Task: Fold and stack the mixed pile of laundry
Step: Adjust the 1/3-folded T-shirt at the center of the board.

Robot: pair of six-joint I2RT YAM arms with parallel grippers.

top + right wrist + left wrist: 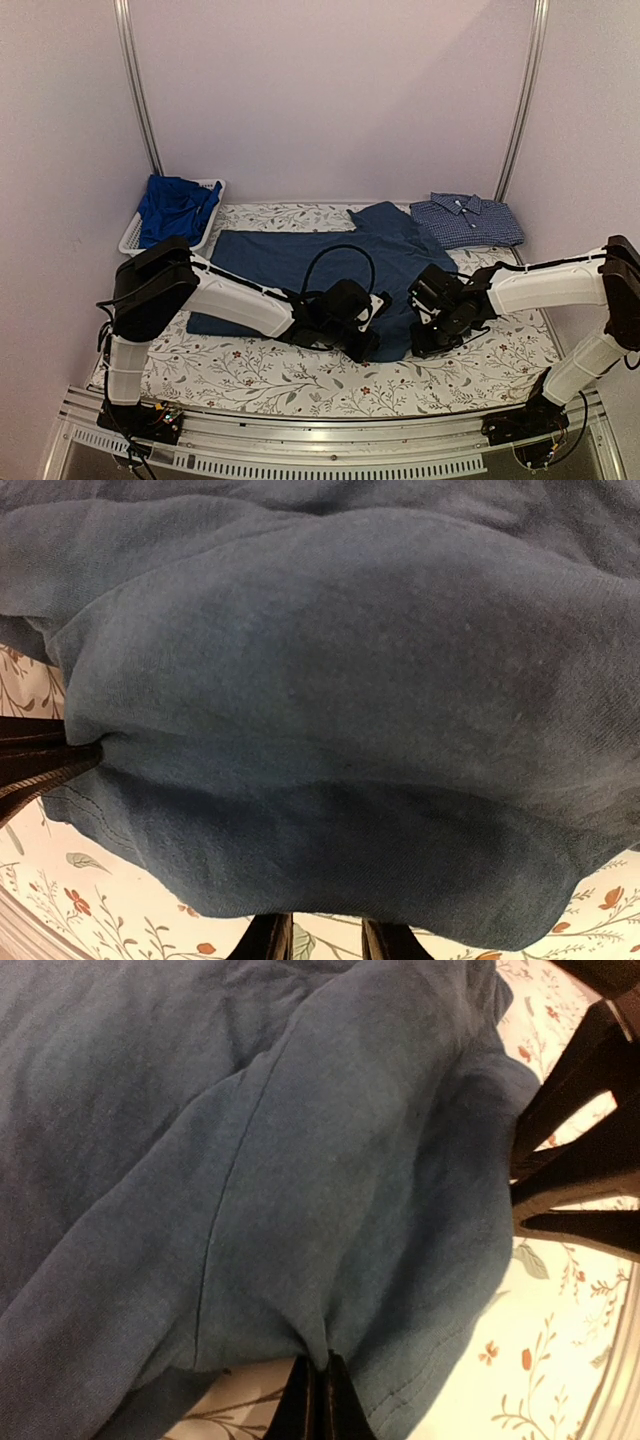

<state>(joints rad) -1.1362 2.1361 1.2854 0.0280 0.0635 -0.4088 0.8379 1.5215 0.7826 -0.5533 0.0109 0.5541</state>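
The dark navy T-shirt [310, 262] lies spread across the middle of the flowered table cover, its near right corner bunched up. My left gripper [366, 338] is shut on a pinched fold of that shirt [330, 1210], just above its hem. Close to its right, my right gripper [424, 332] stands open. Its fingertips [270, 942] sit apart at the shirt's hem [330, 780], and the table cover shows between them. The bright royal-blue garment [176, 206] lies in the basket at the back left. The blue checked shirt [466, 220] lies folded at the back right.
The white mesh basket [212, 222] stands at the back left corner. Metal uprights [140, 90] rise at both back corners. The table's metal front rail [330, 440] runs along the near edge, with both arm bases on it.
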